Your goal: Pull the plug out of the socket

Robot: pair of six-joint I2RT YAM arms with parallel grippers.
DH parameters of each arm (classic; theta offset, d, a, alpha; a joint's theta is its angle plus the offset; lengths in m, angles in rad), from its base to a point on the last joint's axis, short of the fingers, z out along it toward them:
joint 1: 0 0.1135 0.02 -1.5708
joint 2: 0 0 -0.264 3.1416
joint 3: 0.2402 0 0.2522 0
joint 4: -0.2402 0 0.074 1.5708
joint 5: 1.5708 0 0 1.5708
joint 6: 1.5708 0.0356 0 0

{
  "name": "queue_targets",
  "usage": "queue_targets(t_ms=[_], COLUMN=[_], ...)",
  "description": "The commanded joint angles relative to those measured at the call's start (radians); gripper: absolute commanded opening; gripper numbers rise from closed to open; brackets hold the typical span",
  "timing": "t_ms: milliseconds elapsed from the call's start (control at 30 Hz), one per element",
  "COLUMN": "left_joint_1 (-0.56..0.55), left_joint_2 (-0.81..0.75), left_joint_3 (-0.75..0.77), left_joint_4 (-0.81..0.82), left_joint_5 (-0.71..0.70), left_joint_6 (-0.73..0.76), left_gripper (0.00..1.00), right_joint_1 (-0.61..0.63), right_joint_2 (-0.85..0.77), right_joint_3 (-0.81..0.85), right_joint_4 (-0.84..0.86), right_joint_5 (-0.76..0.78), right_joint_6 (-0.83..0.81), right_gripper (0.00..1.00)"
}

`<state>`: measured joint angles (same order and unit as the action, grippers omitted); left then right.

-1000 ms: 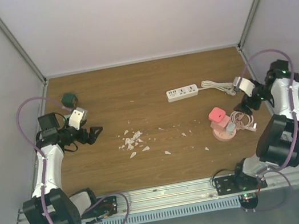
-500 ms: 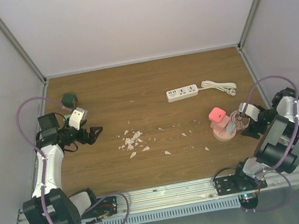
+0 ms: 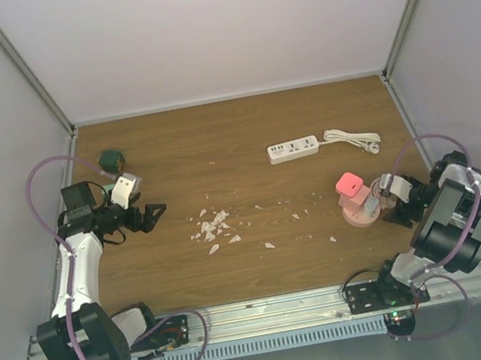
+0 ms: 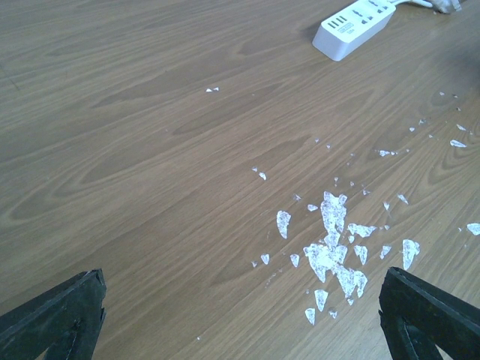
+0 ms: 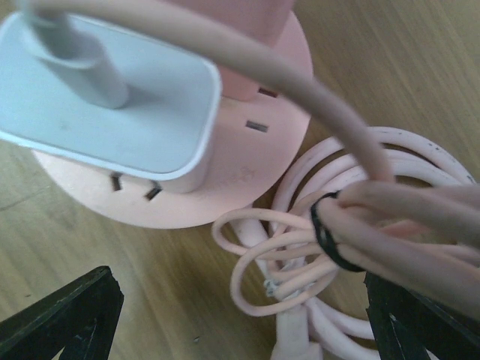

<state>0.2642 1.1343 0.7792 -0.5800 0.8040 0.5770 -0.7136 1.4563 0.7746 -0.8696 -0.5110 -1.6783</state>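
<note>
A round pink socket (image 3: 359,213) stands on the wood table at the right. It shows close up in the right wrist view (image 5: 247,169). A white plug block (image 5: 112,97) with a white lead sits in its top. A pink block (image 3: 348,184) stands in it too. The socket's pink cable (image 5: 352,217) lies coiled beside it, under the white lead, which is bound by a black tie (image 5: 324,234). My right gripper (image 3: 390,194) is open just right of the socket, its fingers (image 5: 67,315) spread above the cable and holding nothing. My left gripper (image 3: 155,212) is open and empty at the far left.
A white power strip (image 3: 293,148) with its coiled cord (image 3: 352,139) lies at the back right; it also shows in the left wrist view (image 4: 352,26). White scraps (image 3: 214,226) are scattered mid-table (image 4: 330,247). A green object (image 3: 111,159) sits at the back left. Walls enclose the table.
</note>
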Motion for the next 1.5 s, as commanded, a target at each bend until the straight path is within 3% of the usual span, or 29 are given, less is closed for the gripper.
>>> queue_targets(t_ms=[0, 567, 1133, 1467], left_joint_1=[-0.002, -0.001, -0.001, -0.002], left_joint_2=[-0.001, 0.011, 0.027, 0.043], left_joint_3=[-0.008, -0.006, -0.003, -0.003], left_joint_4=[0.001, -0.002, 0.000, 0.003], left_joint_5=[0.026, 0.027, 0.023, 0.020], left_joint_6=[0.012, 0.013, 0.007, 0.004], left_gripper=[0.99, 0.99, 0.99, 0.99], right_joint_1=[0.009, 0.214, 0.405, 0.575], right_joint_2=[0.038, 0.083, 0.173, 0.160], right_joint_3=[-0.003, -0.038, -0.009, -0.045], right_joint_4=[0.071, 0.168, 0.229, 0.272], right_joint_5=[-0.069, -0.105, -0.089, -0.080], right_joint_6=[-0.008, 0.046, -0.020, 0.001], right_gripper=[0.89, 0.88, 0.94, 0.93])
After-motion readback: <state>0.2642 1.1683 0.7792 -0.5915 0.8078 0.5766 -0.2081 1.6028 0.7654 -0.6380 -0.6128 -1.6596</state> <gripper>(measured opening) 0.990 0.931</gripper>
